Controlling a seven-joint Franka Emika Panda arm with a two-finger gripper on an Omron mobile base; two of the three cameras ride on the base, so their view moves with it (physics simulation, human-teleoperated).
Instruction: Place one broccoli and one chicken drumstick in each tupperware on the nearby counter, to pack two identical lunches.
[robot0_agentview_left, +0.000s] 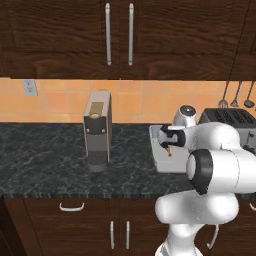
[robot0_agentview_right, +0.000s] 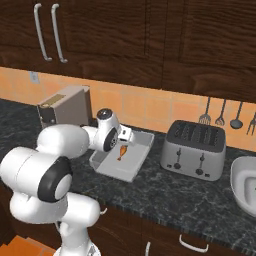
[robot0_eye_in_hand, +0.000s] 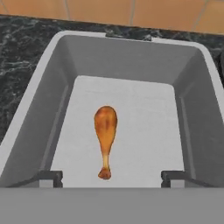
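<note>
Drumstick (robot0_eye_in_hand: 105, 135) lies in the tupperware (robot0_eye_in_hand: 52, 109) below spread, empty fingers (robot0_eye_in_hand: 48, 177), so this placing looks done; next likely calls for fetching broccoli.

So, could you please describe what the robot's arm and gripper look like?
The arm is made of glossy white rounded segments joined by dark black joint rings, with a grey-capped round joint near the wrist. The gripper ends in two small dark grey finger tips. No cables are visible.
</note>
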